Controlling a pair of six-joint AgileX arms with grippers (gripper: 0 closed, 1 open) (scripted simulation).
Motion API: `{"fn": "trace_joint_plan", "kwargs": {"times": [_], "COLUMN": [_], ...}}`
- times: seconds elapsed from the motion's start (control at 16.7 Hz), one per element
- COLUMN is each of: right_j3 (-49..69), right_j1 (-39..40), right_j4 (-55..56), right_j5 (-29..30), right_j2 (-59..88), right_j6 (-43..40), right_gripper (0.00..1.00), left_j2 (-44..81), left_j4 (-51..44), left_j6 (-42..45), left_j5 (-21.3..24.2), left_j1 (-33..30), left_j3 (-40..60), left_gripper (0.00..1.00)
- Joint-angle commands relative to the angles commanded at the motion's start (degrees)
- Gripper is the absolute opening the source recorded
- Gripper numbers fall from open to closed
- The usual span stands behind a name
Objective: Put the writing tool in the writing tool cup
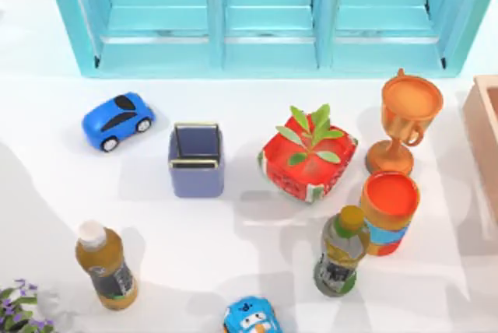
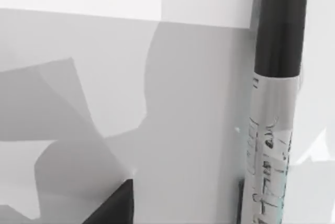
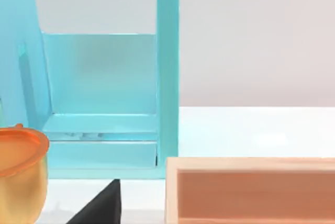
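The writing tool (image 2: pixel 275 109) is a marker with a black cap and a silver printed barrel. In the left wrist view it lies close up over the white surface. My left gripper (image 2: pixel 180 208) is open, with one dark fingertip (image 2: pixel 115 205) well to one side and the marker just past the other finger. Nothing sits between the fingers. The writing tool cup (image 1: pixel 196 160), a small square slate-blue holder with a thin metallic rim, stands upright left of the table's middle. My right gripper (image 3: pixel 167 219) hangs open near a wooden box, with one dark fingertip (image 3: pixel 102 205) in sight.
Around the cup are a blue toy car (image 1: pixel 118 120), a red planter (image 1: pixel 308 157), an orange trophy (image 1: pixel 405 120), an orange can (image 1: pixel 388 212) and two bottles (image 1: pixel 106 264) (image 1: pixel 341 250). A turquoise cabinet (image 1: pixel 268 14) lines the back. A wooden box (image 1: pixel 486 138) sits at the right edge.
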Motion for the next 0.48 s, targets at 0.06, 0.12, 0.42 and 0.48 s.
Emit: {"fn": "trace_joint_plan", "kwargs": {"times": [0.06,0.12,0.42,0.48], "right_j3": [0.0,0.0,0.0,0.0], "right_j1": [0.0,0.0,0.0,0.0], "right_j4": [0.0,0.0,0.0,0.0], "right_j5": [0.0,0.0,0.0,0.0], "right_j2": [0.0,0.0,0.0,0.0], "right_j6": [0.0,0.0,0.0,0.0], "right_gripper": [1.0,1.0,1.0,1.0], "left_j2": [0.0,0.0,0.0,0.0], "left_j4": [0.0,0.0,0.0,0.0], "left_j6": [0.0,0.0,0.0,0.0], "left_j5": [0.0,0.0,0.0,0.0], "left_j1": [0.0,0.0,0.0,0.0], "left_j3": [0.0,0.0,0.0,0.0], "left_gripper": [0.4,0.32,0.0,0.0]}}
